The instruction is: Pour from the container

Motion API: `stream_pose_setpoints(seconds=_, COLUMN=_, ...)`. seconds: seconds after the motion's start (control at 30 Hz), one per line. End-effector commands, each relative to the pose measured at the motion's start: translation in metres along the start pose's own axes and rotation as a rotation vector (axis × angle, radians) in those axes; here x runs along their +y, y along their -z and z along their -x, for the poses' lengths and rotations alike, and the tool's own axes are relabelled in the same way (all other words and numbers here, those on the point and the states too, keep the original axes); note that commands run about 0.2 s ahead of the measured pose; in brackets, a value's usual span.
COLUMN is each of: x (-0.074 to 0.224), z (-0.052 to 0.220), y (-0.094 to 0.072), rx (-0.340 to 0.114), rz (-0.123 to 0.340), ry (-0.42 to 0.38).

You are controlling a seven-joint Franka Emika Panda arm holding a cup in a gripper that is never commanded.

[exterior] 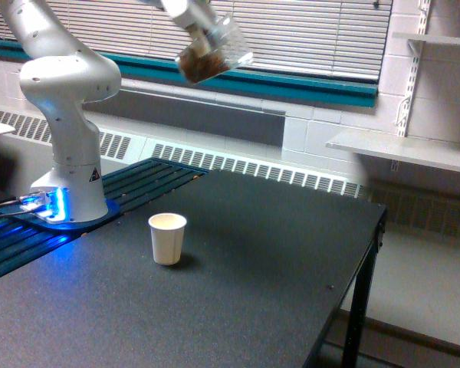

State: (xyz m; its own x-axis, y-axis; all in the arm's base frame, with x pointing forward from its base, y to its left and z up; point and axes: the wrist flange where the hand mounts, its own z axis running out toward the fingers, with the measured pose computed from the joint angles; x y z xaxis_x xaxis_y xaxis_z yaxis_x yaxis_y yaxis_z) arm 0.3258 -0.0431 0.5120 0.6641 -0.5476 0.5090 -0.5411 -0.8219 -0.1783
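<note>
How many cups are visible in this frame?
2. The white paper cup stands on the black table; the clear container with brown pieces is held tilted in the air by the end effector.

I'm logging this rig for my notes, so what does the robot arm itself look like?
The glossy white robot arm has rounded, bulbous joints and a small black warning triangle on its column. Its round base glows blue. The light grey gripper is partly cropped at the top edge.

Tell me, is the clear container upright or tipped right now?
Tipped. The container hangs tilted in the gripper, mouth angled toward the exterior view's right, brown pieces heaped in its lower end, high above the white paper cup.
</note>
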Motion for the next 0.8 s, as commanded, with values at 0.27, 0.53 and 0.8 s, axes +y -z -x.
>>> stream_pose_setpoints(seconds=0.27, x=0.035, z=0.072, y=-0.031, rx=-0.112, rz=0.114, ry=-0.066)
stream_pose_setpoints(seconds=0.53, x=0.039, z=0.088, y=-0.032, rx=-0.158, rz=0.132, ry=-0.089)
stream_pose_setpoints(seconds=0.8, x=0.043, z=0.093, y=-0.029, rx=-0.187, rz=0.147, ry=-0.105)
